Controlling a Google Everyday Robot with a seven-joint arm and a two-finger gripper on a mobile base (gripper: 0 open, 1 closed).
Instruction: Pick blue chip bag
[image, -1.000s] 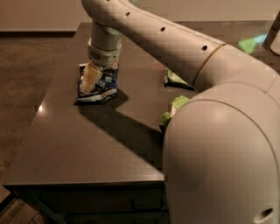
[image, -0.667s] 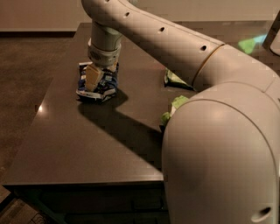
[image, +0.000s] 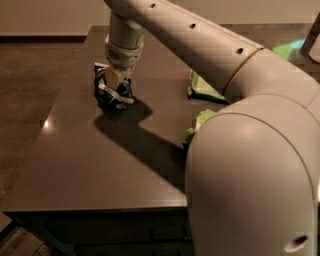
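Note:
The blue chip bag (image: 109, 97), dark navy with white lettering, stands crumpled and squeezed upward on the dark table (image: 100, 160) at its far left. My gripper (image: 116, 80) comes down at a tilt onto the bag from above. Its yellowish fingers (image: 113, 77) are pressed into the top of the bag and closed on it. The bag's bottom still touches the table. The large white arm (image: 210, 55) runs from the gripper to the lower right and hides much of the table's right side.
A green bag (image: 202, 88) lies flat at the far right of the table, beside the arm. Another light-green bag (image: 200, 121) peeks out from behind the arm's big joint. The table's front edge (image: 95, 210) is near the bottom.
The bag lay flatter on the table before. Now the fingers have closed on it, and it is bunched up and more upright under the gripper.

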